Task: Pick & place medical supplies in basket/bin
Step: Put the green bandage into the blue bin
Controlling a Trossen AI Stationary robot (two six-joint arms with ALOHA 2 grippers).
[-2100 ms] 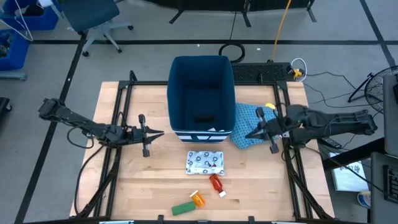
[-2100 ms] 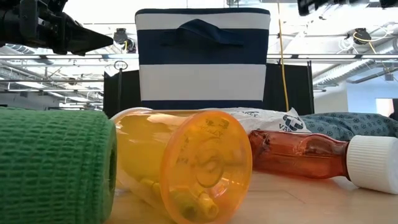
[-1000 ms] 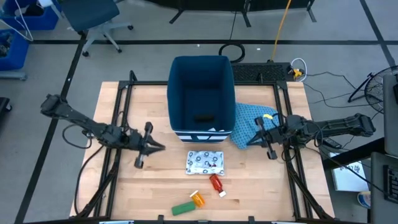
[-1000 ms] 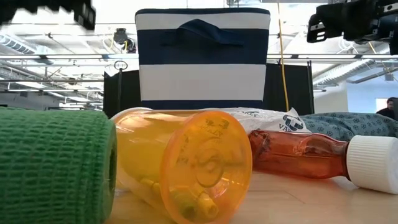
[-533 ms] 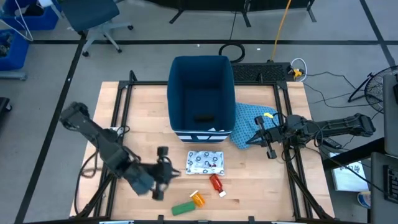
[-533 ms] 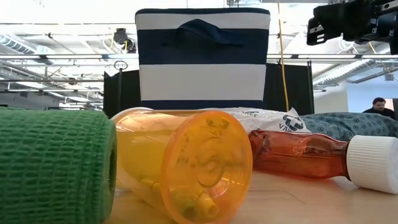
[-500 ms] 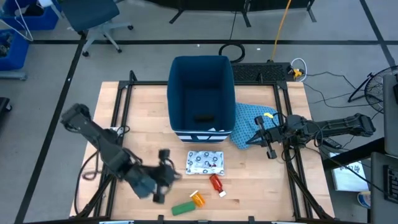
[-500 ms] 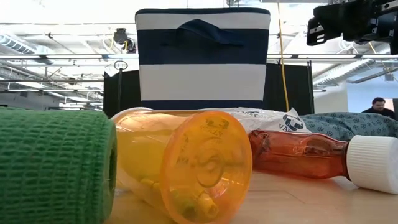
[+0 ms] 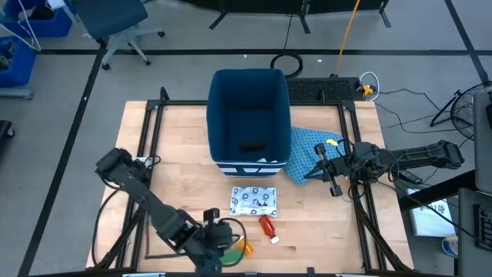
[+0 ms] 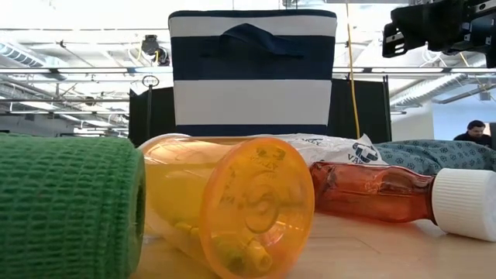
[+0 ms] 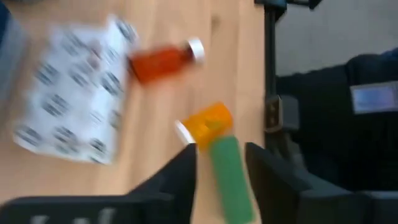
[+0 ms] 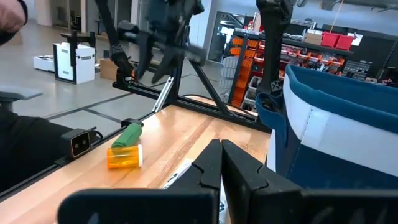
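The desk is evenly and brightly lit from above, with only soft shadows cast. Heavy motion blur is seen in the left wrist view, where the white patterned packet is smeared. In the low view, the green block is sharp against bright ceiling glare.

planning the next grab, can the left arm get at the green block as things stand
Probably yes. The left gripper hangs open right over the green block, one finger either side, and only the orange vial touches its far end. The right gripper waits by the bin.
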